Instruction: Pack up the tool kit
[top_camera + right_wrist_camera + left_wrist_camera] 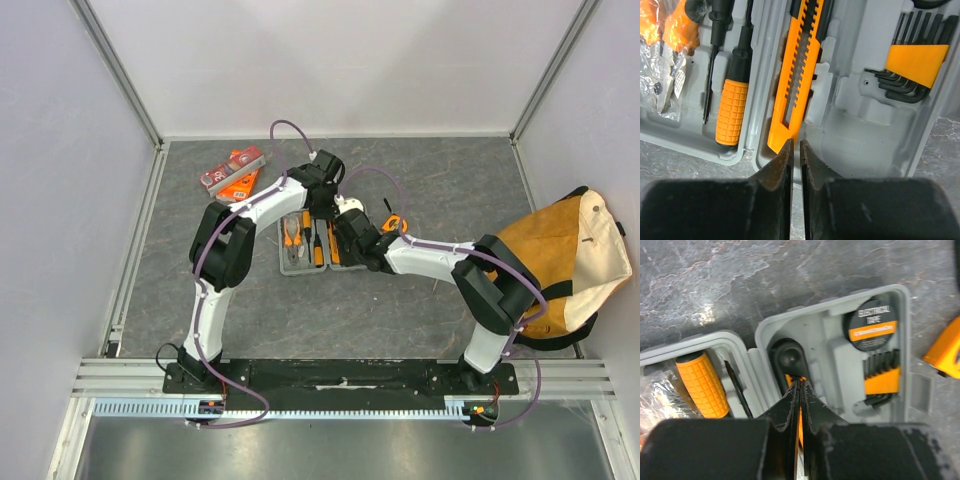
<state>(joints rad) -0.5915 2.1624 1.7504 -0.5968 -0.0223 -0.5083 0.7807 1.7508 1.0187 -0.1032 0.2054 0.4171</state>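
Observation:
The grey tool kit case [300, 268] lies open in the middle of the table, with orange-and-black tools in its slots. An orange utility knife [797, 75] rests in the slot beside the hinge. My left gripper [800, 385] is shut, its tips down over the knife's far end, and a strip of orange shows through the slit. At the knife's near end my right gripper [795, 145] is shut to a thin gap with nothing in it. A screwdriver [732, 110], hex keys [915, 62] and a tape roll [872, 320] sit in their slots.
A small orange tool [395, 222] lies on the table just right of the case. Red-orange packets [232, 172] sit at the back left. A tan canvas bag [560, 265] with black straps stands at the right wall. Pliers in plastic wrap [660, 55] and screwdrivers fill the case's left half.

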